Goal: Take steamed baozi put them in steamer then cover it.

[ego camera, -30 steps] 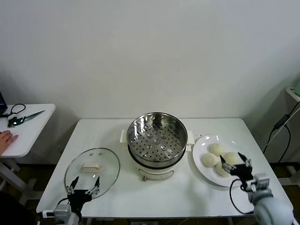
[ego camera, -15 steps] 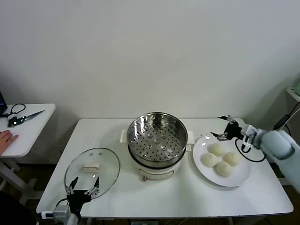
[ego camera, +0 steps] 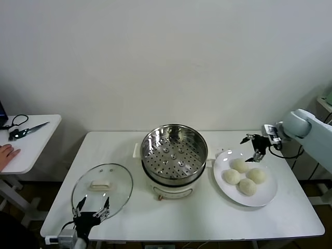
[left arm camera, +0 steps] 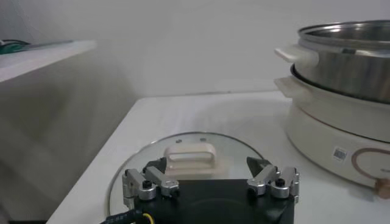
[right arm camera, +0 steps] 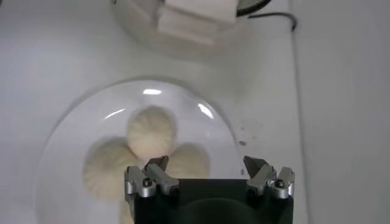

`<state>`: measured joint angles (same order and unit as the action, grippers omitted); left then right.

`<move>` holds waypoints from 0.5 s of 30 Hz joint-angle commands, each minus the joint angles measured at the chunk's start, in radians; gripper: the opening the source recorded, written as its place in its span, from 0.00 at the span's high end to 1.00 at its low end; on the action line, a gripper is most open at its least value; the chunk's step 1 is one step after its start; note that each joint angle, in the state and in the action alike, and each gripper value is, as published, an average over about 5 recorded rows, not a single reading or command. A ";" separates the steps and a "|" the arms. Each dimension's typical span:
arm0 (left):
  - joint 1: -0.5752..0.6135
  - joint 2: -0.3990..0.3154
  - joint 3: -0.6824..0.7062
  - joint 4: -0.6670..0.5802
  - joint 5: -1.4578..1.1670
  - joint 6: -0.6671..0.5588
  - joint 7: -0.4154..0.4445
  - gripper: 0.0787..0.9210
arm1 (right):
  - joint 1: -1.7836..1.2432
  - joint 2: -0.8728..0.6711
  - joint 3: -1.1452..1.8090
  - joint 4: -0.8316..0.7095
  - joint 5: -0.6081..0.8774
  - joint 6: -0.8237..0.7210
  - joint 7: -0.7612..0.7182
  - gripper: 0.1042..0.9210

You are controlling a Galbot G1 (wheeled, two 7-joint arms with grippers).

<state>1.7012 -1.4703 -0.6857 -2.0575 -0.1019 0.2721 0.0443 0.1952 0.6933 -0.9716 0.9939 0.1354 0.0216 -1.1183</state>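
Head view: four baozi (ego camera: 244, 176) clustered on plate (ego camera: 270, 196), right of steamer (ego camera: 174, 155); right gripper (ego camera: 254, 149) spread wide, empty, hovering over the plate's far edge just beyond the buns. Lid (ego camera: 102, 188) flat on table (ego camera: 207, 220), left gripper (ego camera: 92, 206) at its near rim.

Left wrist view: left gripper (left arm camera: 211, 181) open, empty, lid (left arm camera: 189, 159) just ahead.

Right wrist view: right gripper (right arm camera: 209, 177) open above the baozi (right arm camera: 151, 131).

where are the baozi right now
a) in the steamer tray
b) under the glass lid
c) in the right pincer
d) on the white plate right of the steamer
d, all four steamed baozi sit on the white plate; the steamer tray is bare.
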 commanded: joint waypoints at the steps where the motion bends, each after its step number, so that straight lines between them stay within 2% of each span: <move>1: -0.003 -0.009 -0.002 -0.001 0.000 0.002 0.000 0.12 | 0.039 0.176 -0.156 -0.223 -0.057 0.003 -0.056 0.12; 8: -0.011 -0.015 0.000 0.007 0.001 0.003 0.000 0.12 | -0.058 0.235 -0.068 -0.312 -0.164 0.008 -0.006 0.12; 15: -0.018 -0.013 0.002 0.017 0.001 0.004 0.001 0.12 | -0.113 0.275 0.016 -0.386 -0.202 0.012 0.025 0.12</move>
<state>1.6860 -1.4832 -0.6836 -2.0459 -0.1019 0.2749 0.0448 0.1299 0.8949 -0.9956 0.7254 -0.0026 0.0332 -1.1063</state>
